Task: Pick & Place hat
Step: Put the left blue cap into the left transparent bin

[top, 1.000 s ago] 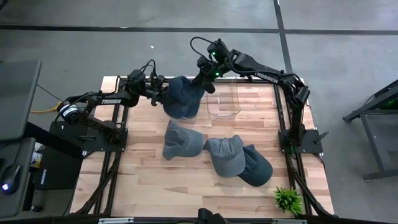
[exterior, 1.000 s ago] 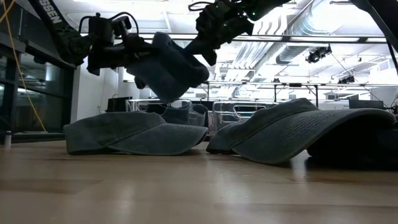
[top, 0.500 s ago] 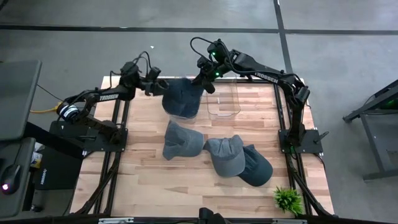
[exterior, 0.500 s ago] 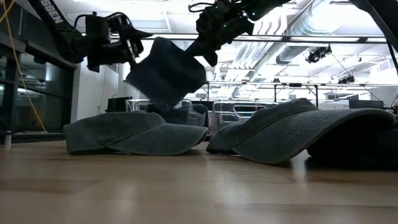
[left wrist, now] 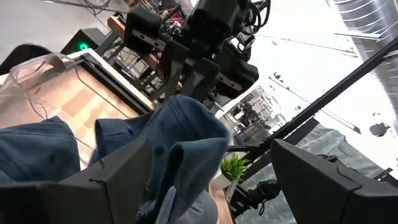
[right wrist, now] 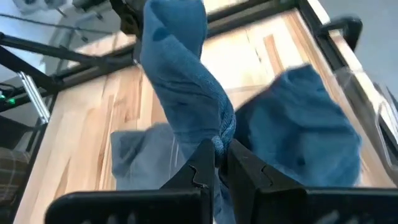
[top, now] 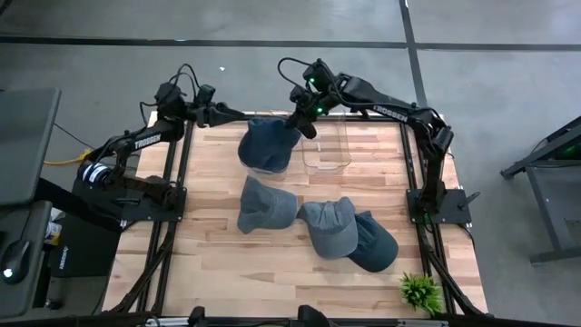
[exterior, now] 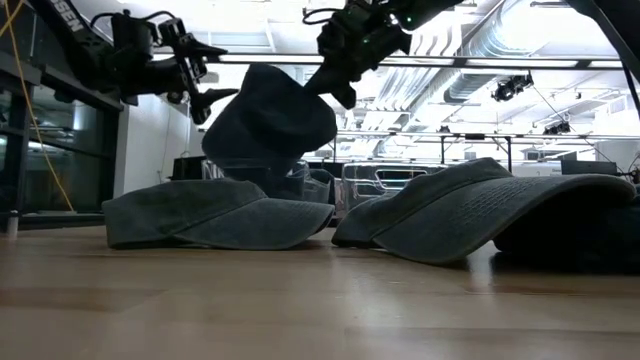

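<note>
- Right gripper pinches the hat by a fold of cloth at its edge; fingers closed tight on the fabric in the right wrist view.
- Hat hangs clear of the table, above its far side, right over the left of two clear bins.
- Left gripper stands wide, nothing in it, just off the hat's left side; low view shows its fingers spread and apart from the cloth.
- Three more hats lie flat mid-table: one centre, two overlapping toward the right.
- Step, as I read it: carry phase, with the hat held by the right arm alone.
- Next move likely calls for lowering the hat into the bin before opening the fingers. Cloth is limp and hangs lopsided, so it could drape over the bin's rim instead of dropping inside.
</note>
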You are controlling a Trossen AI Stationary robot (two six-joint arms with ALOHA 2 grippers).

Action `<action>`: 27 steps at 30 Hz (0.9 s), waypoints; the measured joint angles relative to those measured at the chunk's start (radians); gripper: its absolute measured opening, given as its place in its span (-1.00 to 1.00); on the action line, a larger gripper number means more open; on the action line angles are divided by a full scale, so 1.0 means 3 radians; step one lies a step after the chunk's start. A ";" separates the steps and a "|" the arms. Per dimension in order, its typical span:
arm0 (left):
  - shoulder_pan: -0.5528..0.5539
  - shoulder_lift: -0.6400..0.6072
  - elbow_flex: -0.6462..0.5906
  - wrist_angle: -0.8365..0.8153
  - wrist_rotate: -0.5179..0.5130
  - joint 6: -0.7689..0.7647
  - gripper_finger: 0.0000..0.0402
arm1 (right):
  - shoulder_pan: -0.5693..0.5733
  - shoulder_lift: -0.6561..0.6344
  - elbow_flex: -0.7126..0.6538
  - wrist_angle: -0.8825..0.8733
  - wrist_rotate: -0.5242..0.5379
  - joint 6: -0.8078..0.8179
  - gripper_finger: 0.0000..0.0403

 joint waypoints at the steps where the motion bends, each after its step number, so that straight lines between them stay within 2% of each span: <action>1: -0.0004 -0.0001 0.0000 -0.0002 0.0000 0.0000 0.53 | 0.0000 -0.0005 0.0039 -0.0102 0.0035 -0.0006 -0.92; 12: -0.0004 0.0000 0.0000 -0.0036 0.0003 -0.0001 0.53 | 0.0062 -0.0009 0.0478 -0.0673 0.0255 -0.0071 -0.92; 20: -0.0004 0.0001 0.0000 -0.0068 -0.0008 0.0000 0.53 | 0.0131 0.0082 0.0363 -0.0497 0.0335 -0.0057 -0.92; 27: -0.0004 0.0002 0.0000 -0.0099 -0.0009 -0.0013 0.53 | 0.0169 0.0339 0.0343 -0.0083 0.0243 0.0130 -0.92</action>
